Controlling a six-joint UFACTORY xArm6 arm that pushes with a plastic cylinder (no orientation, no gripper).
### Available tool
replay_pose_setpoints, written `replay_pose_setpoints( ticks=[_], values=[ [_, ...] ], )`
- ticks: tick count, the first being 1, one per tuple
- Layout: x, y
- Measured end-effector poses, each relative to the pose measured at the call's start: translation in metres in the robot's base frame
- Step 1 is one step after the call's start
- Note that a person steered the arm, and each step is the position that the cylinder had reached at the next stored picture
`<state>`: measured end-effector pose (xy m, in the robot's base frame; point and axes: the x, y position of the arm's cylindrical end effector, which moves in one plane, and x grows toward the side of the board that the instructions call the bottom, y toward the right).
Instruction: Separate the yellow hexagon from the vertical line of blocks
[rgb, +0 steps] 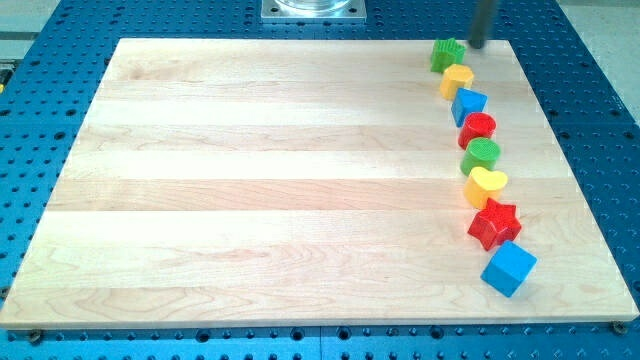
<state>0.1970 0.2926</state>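
A line of several blocks runs down the view's right side of the wooden board. From the top: a green star-like block, the yellow hexagon, a blue block, a red round block, a green round block, a yellow heart, a red star and a blue cube. The yellow hexagon touches the green block above and the blue block below. My tip is at the board's top edge, just right of the green star-like block and up-right of the yellow hexagon.
The board lies on a blue perforated table. A metal mount sits at the view's top centre.
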Motion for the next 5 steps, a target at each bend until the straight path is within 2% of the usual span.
replay_pose_setpoints(
  ticks=[1,3,4,5],
  values=[
    [0.105,0.005],
    [0.108,-0.107],
    [0.087,-0.112],
    [0.083,-0.176]
  ],
)
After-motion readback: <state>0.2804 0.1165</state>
